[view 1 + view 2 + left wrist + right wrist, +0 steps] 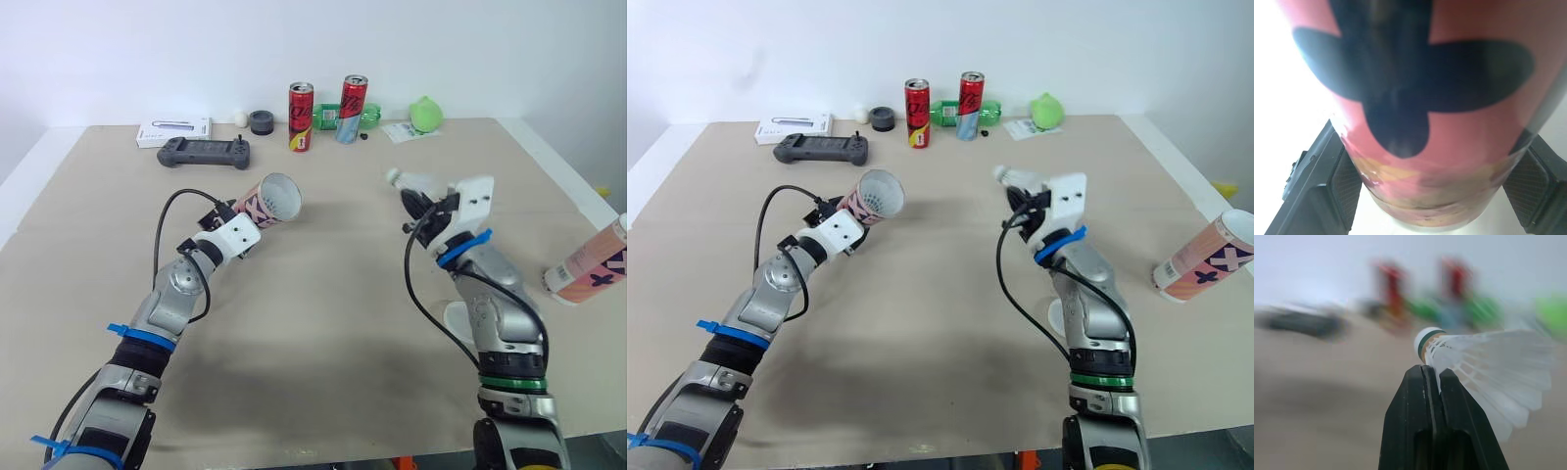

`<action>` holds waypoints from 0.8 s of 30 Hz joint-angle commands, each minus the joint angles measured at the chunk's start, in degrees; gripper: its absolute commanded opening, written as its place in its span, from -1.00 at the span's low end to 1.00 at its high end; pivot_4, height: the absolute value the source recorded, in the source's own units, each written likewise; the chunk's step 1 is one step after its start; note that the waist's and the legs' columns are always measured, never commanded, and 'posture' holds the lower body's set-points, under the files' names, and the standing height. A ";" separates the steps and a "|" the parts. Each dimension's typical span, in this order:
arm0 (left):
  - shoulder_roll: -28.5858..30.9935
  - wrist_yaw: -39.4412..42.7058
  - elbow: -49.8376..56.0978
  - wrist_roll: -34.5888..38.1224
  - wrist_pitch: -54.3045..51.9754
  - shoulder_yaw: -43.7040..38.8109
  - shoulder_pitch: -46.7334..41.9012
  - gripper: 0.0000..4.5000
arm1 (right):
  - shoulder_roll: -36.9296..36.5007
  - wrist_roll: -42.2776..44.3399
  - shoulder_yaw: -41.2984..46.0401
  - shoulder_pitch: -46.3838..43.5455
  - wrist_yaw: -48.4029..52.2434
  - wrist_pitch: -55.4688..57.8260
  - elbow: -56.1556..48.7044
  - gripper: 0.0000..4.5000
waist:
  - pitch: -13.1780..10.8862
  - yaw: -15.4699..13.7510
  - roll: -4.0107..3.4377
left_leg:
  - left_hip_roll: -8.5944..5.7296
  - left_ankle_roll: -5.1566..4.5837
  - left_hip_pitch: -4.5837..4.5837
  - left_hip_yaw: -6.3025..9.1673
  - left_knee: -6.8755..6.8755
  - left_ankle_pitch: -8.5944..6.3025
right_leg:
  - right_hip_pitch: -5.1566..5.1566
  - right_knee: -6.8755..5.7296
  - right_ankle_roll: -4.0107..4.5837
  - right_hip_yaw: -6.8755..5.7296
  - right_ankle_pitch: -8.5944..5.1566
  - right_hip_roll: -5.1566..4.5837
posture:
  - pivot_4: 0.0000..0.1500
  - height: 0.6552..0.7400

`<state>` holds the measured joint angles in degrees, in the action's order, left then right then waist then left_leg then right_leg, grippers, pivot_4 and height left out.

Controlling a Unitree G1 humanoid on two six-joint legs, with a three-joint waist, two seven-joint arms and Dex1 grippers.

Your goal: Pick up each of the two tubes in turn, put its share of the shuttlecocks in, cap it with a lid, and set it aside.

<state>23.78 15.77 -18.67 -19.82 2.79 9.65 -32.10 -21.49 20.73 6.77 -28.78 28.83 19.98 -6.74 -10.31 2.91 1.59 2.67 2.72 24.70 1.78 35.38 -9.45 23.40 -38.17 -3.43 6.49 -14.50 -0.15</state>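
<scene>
Loading looks well along: left jaws clamp the pink tube (265, 203) raised over the bench (333, 294), right jaws pinch 1 shuttlecock (409, 182) facing its open mouth; the 2nd tube (590, 264) stands far right.

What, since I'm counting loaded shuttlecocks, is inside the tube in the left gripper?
The tube in the left gripper shows a shuttlecock's pale skirt at its open mouth; its depth is hidden.
</scene>
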 commanded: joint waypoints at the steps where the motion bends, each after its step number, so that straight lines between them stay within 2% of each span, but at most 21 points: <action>1: 0.51 -0.12 1.19 0.06 1.04 -0.35 -1.40 0.62 | -1.90 1.71 -4.40 -3.27 4.47 3.30 -7.12 -0.96 | 0.01 -0.06 0.01 | 0.00 0.00 -0.01 0.00 0.01 0.00 | -0.01 0.00 0.01 -0.01 0.01 0.00 | 1.00 1.00; 9: 0.36 -0.54 1.79 -0.16 0.69 -0.46 -1.18 0.62 | -0.22 -2.00 -15.44 -8.43 6.67 6.02 -8.81 -0.96 | 0.00 -0.16 0.01 | -0.01 0.00 0.03 0.00 0.04 0.00 | 0.00 0.01 0.01 -0.02 0.02 -0.03 | 1.00 1.00; 18: 0.25 -1.07 2.71 -0.17 0.32 -0.65 -0.74 0.62 | 1.41 -5.76 -19.91 -11.34 8.09 5.98 -5.90 -0.96 | 0.00 -0.14 0.01 | -0.01 0.00 0.04 0.00 0.04 0.00 | 0.03 0.01 0.02 -0.03 0.01 -0.03 | 1.00 1.00; 19: 0.19 -1.11 2.76 -0.16 0.31 -0.64 -0.74 0.62 | 2.16 -5.66 -19.85 -12.38 8.01 6.34 -5.26 -0.69 | 0.00 -0.13 0.01 | -0.01 0.00 0.04 0.00 0.04 0.00 | 0.03 0.00 0.02 -0.03 0.02 -0.03 | 1.00 1.00; 20: 0.14 -1.11 2.82 -0.17 0.29 -0.62 -0.73 0.62 | 2.96 -5.14 -19.64 -13.21 8.08 6.88 -4.81 -0.59 | 0.00 -0.11 0.01 | 0.00 0.00 0.03 0.00 0.04 0.00 | 0.03 0.00 0.03 -0.03 0.03 -0.02 | 1.00 1.00; 24: -0.05 -1.04 3.25 -0.19 0.22 -0.50 -0.70 0.62 | 6.19 -1.79 -16.91 -16.74 8.13 8.89 -4.16 0.29 | 0.00 -0.15 0.01 | 0.03 0.00 0.03 0.03 0.03 0.00 | 0.04 -0.01 0.06 -0.06 0.03 0.01 | 1.00 1.00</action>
<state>23.54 15.40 -18.21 -20.02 2.45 9.69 -32.14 -15.58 16.87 -12.85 -43.76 36.99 28.42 -9.65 -10.31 2.76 1.60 2.70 2.73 24.76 1.82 35.40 -9.44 23.44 -38.18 -3.37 6.42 -14.48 -0.14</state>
